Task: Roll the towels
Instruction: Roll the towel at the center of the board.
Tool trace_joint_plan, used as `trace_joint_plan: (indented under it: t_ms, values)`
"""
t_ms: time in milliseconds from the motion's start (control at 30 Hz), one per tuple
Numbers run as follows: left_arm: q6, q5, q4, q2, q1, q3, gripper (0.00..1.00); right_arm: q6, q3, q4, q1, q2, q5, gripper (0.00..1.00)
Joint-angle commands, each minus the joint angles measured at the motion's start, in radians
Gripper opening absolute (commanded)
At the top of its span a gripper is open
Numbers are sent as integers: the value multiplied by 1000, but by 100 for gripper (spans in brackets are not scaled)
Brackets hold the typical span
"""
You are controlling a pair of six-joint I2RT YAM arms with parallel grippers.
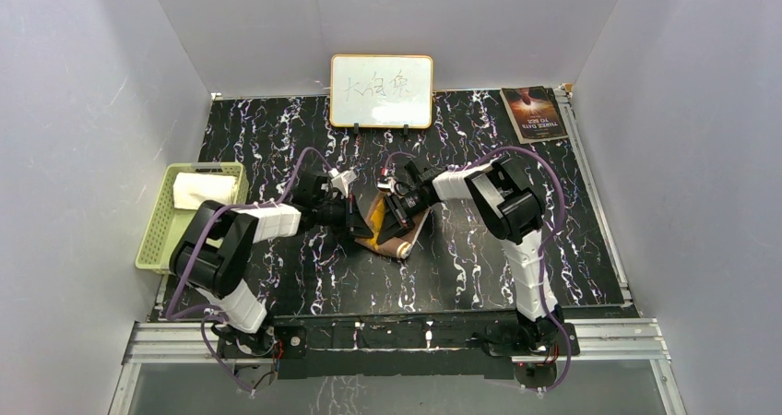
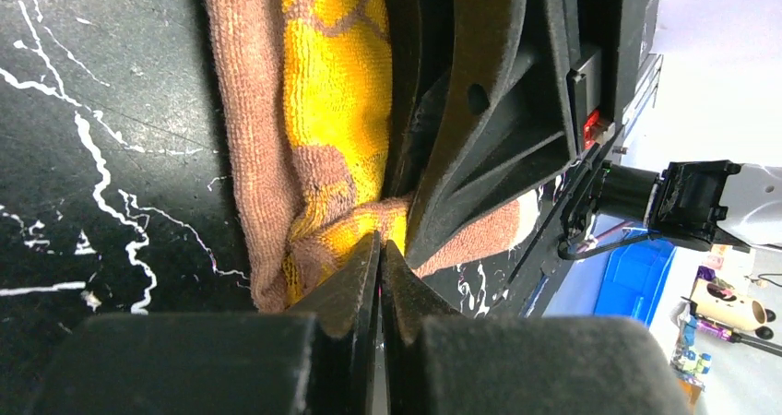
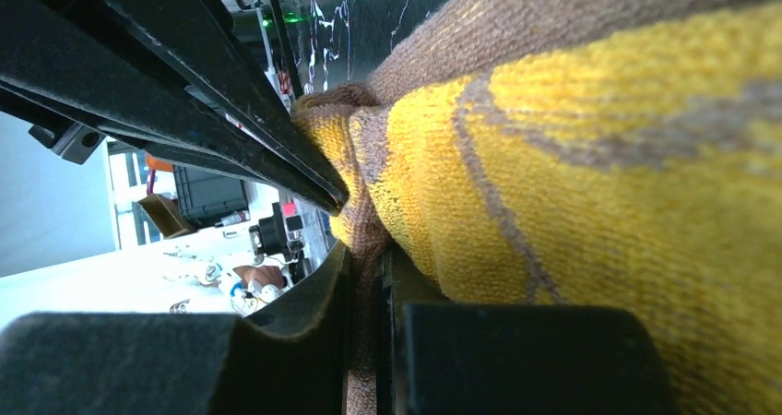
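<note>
**Materials.** The orange-and-brown cloth [image 2: 337, 83] is looped terry. Its bright yellow-orange field is crossed by thin brown lines and edged by a dull brown border. It is bunched into a thick, soft lengthwise fold, with the brown edge wrapped around the outside. From above it reads as a short oblong bundle lying aslant at mid-worktop. The worktop [image 1: 479, 258] is glossy black with white marble-like veining. The cream towel [image 1: 201, 190] lies folded in the far end of a pale green slotted basket [image 1: 152, 240] at the left edge, right beside the left arm. A white board [image 1: 382, 90] with handwriting stands at the back, and a dark booklet [image 1: 534, 112] lies flat in the far right corner.

**Arm pose.** The left arm [image 1: 231, 240] bends at the elbow near the basket and reaches rightward and low towards the centre. The right arm [image 1: 507, 203] rises from its base, folds at the elbow and reaches leftward. The two wrists nearly meet over the cloth.

**Cloth and jaws.** The left jaws are together, and their tips press against a puckered corner of the fold. Whether any fabric is caught between them cannot be told. The right jaws are clamped on the cloth, with a narrow strip of brown pile pinched between them. The orange bulk swells just beside the right-hand finger. The tip of one left finger touches the same pucker directly ahead of the right jaws.
</note>
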Motion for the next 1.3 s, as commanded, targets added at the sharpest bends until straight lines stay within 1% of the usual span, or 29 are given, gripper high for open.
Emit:
trace_joint_plan:
  t_ms: [0, 33, 100, 233, 267, 333, 467, 533, 567, 633, 667, 700, 733, 767, 800, 833, 867, 900, 933, 967, 1000, 1067, 1100, 1167, 1233, 1267]
  values:
    - [27, -84, 28, 37, -3, -5, 0, -3, -23, 57, -9, -41, 82, 0]
    - [25, -94, 38, 55, -3, -7, 0, -4, -22, 58, -9, -52, 97, 2]
    - [12, -104, 69, 89, -2, -11, 0, -14, -11, 43, -9, -72, 141, 16]
    - [14, -131, 80, 138, -4, -20, 0, -44, 9, 1, -9, -129, 266, 37]
    - [24, -145, 71, 141, -5, -25, 0, -52, 13, -8, -9, -145, 298, 39]
    - [51, -171, 42, 142, -5, -34, 0, -77, 31, -43, -10, -180, 375, 40]
    - [68, -189, 24, 146, -9, -54, 0, -128, 68, -108, -9, -273, 571, 41]
    - [61, -188, 27, 152, -13, -56, 0, -140, 66, -105, -9, -342, 669, 46]
    - [59, -190, 29, 153, -14, -59, 0, -140, 61, -95, -9, -381, 721, 51]
    - [61, -195, 25, 152, -14, -60, 0, -141, 36, -56, -10, -462, 814, 62]
    - [64, -197, 22, 153, -15, -59, 0, -132, 0, -4, -9, -533, 863, 65]
    - [66, -197, 18, 157, -13, -57, 0, -113, -64, 84, -9, -624, 910, 72]
    - [67, -197, 15, 158, -14, -55, 0, -75, -160, 220, -12, -711, 943, 85]
    - [68, -195, 14, 160, -14, -53, 0, -17, -260, 370, -14, -790, 984, 97]
    - [68, -195, 11, 162, -15, -51, 0, 36, -361, 500, -17, -849, 1011, 98]
    - [68, -196, 9, 164, -14, -49, 0, 71, -416, 577, -32, -886, 1004, 98]
    - [69, -198, 7, 163, -14, -48, 0, 87, -425, 588, -52, -889, 953, 98]
    - [69, -199, 2, 159, -14, -48, 0, 79, -399, 543, -67, -867, 889, 98]
    - [71, -202, -2, 159, -14, -47, 0, 38, -354, 458, -71, -837, 836, 98]
    - [71, -203, -5, 155, -14, -47, 0, -8, -317, 393, -63, -816, 816, 98]
    - [71, -204, -6, 152, -15, -49, 0, -49, -307, 356, -47, -814, 833, 98]
    - [71, -204, -12, 155, -13, -46, 0, -150, -318, 321, 20, -847, 962, 98]
    - [71, -203, -16, 156, -14, -44, 0, -215, -324, 306, 73, -865, 1096, 98]
    - [66, -193, -15, 160, -14, -42, 0, -334, -327, 262, 184, -882, 1287, 98]
    - [60, -179, -11, 169, -14, -35, 0, -435, -354, 256, 287, -892, 1424, 98]
    - [59, -173, -13, 176, -14, -29, 0, -480, -373, 259, 345, -894, 1467, 98]
